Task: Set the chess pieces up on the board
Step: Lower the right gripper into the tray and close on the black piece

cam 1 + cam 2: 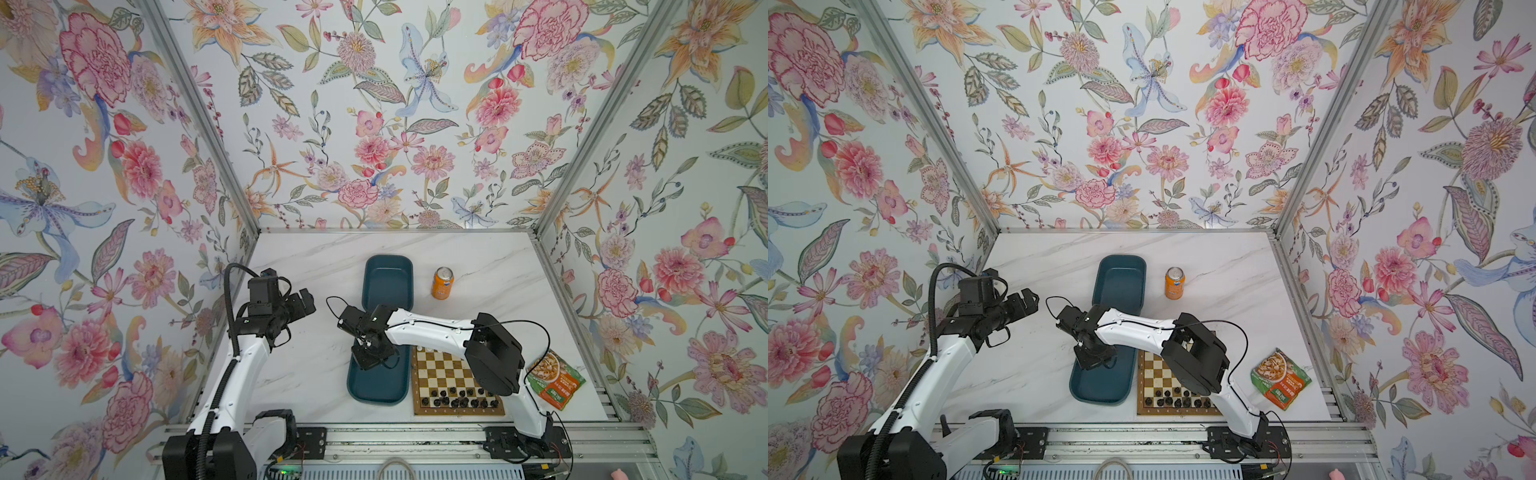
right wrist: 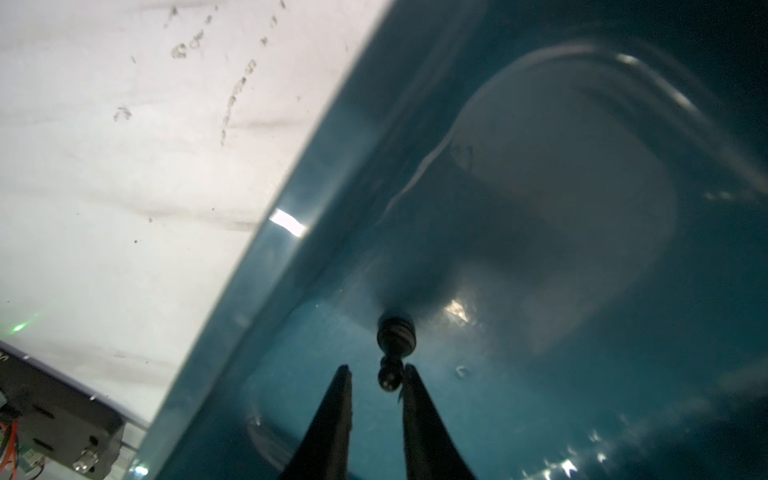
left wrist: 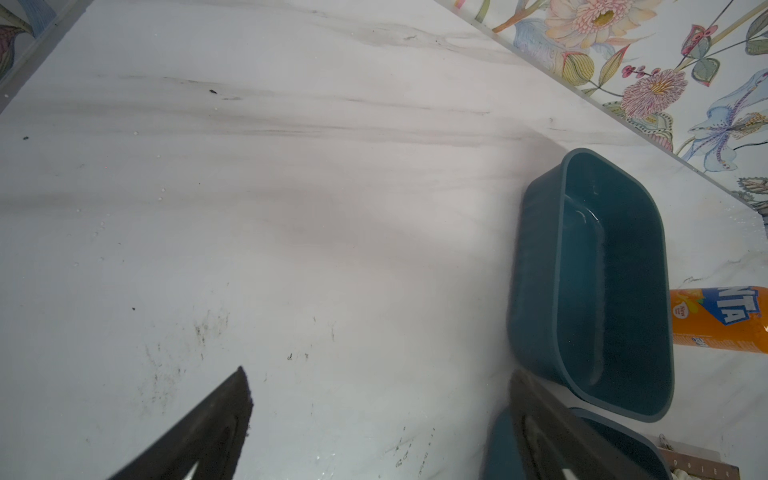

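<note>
R gripper (image 2: 376, 370) is down inside the near tray (image 1: 374, 388), jaws only narrowly apart. A black piece (image 2: 394, 334) stands upright on the tray floor w/ its small head between the fingertips. The head is right against one finger w/ a gap showing to the other, so not clamped. The piece's base points away from the gripper. In both top views the R arm reaches in from the bench's near edge, right side, passing over the board (image 1: 446, 370) and hiding its far rows and right part.

L gripper (image 3: 378, 372) hangs w/ jaws spread wide, empty, above bare bench (image 1: 307, 374) toward the left edge, beside the far tray (image 1: 388, 282).

Board sits at the near edge, right of centre, w/ the near tray just beside its left side. Black pieces (image 1: 455, 402) stand on its two nearest rows: nearest row about full, next row w/ gaps. Far tray lies mid-bench, roughly in line w/ the near tray. Orange can (image 1: 443, 283) stands upright just right of the far tray. Snack bag (image 1: 555, 380) lies flat by the right edge, near the board.
</note>
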Tool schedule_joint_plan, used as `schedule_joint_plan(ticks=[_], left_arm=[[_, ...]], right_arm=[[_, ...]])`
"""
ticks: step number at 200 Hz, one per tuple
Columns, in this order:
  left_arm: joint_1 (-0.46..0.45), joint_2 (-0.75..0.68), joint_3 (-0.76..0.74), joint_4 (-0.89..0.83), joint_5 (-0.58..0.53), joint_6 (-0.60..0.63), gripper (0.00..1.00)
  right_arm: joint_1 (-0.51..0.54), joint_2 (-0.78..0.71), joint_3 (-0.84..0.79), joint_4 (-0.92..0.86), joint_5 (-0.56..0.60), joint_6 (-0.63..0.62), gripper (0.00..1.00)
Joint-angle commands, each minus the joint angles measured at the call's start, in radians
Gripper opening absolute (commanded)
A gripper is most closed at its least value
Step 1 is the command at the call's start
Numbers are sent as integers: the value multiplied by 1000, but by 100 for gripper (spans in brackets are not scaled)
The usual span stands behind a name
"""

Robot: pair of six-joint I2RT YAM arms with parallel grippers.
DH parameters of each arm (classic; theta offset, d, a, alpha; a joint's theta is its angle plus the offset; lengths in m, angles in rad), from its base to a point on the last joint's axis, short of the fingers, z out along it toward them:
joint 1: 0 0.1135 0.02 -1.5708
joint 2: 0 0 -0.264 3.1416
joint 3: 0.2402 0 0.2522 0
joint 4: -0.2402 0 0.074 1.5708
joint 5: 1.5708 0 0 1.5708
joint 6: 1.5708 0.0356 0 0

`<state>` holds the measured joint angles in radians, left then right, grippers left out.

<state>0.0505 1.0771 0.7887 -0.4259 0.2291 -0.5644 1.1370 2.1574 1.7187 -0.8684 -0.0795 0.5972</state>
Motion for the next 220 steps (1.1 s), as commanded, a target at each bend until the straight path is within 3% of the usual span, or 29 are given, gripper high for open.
schedule_joint_plan(ticks=[1, 220], left_arm=[[10, 4, 35, -20, -6, -5, 98], [11, 0, 47, -29, -8, -4, 97]], right_arm=[[-8, 16, -15, 11, -12, -14, 23], [-31, 40, -30, 31, -30, -25, 17]])
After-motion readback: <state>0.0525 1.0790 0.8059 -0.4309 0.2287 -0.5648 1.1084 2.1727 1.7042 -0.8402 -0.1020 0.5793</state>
